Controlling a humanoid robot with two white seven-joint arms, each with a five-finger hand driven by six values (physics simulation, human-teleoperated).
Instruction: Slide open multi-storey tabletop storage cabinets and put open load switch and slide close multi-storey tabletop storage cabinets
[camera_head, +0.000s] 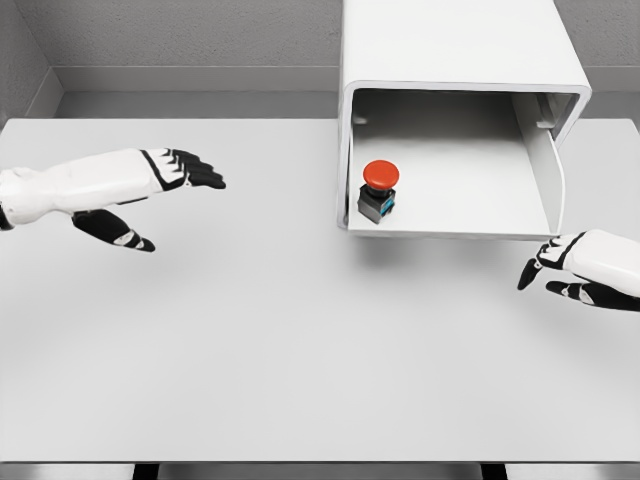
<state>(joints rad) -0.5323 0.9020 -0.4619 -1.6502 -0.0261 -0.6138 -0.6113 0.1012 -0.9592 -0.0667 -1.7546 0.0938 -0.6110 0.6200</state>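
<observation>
Red mushroom-capped load switch (378, 190) inside the smooth white open cabinet (455, 120); left hand (150, 185) and right hand (580, 268) fingers spread, empty.

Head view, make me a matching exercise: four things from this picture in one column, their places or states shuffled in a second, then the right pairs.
Things:
1. switch
2. left hand
3. right hand
4. cabinet

Places or states:
A. hovers at the picture's right edge, holding nothing
B. stands inside the slid-out drawer
C. stands at the table's far edge
D. reaches in from the picture's left, holding nothing

Pairs: 1-B, 2-D, 3-A, 4-C
</observation>
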